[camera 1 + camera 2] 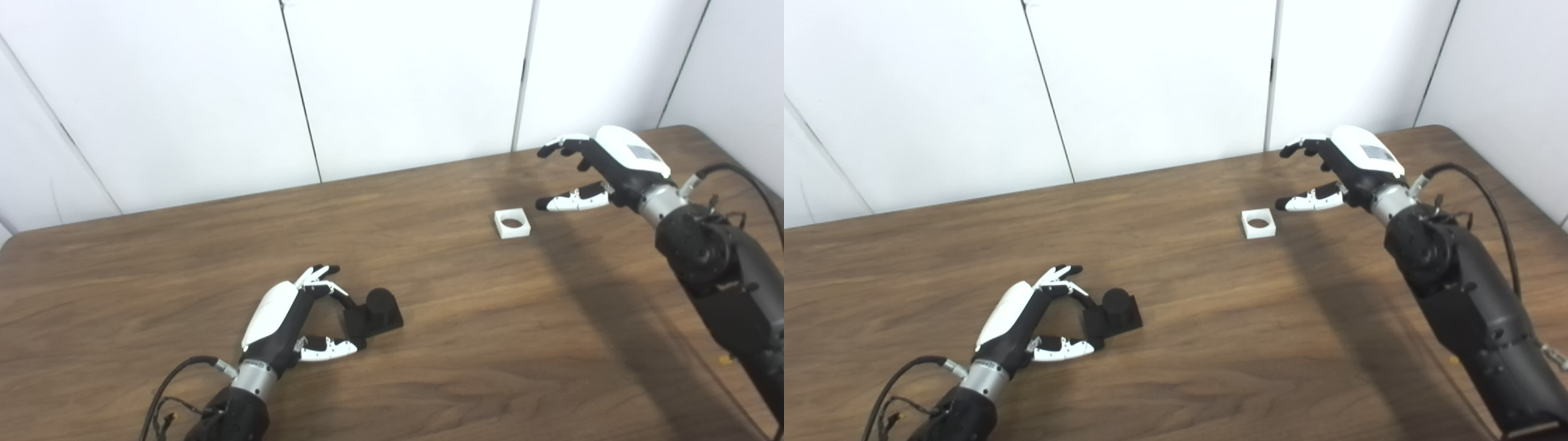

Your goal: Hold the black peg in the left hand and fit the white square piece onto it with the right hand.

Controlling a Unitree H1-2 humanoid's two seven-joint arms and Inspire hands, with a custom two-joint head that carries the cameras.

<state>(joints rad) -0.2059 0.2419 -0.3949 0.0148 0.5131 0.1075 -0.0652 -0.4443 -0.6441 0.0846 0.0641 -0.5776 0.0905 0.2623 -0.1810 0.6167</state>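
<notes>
Resting on wooden tabletop (465,367), black peg on square base (375,313) is held between left hand (288,321) thumb and index finger; right hand (603,168) open, empty, near white square ring piece (512,223).

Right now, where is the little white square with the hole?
The white square piece lies flat on the table, toward the far right, just beside the right hand's fingertips and far from the black peg.
</notes>
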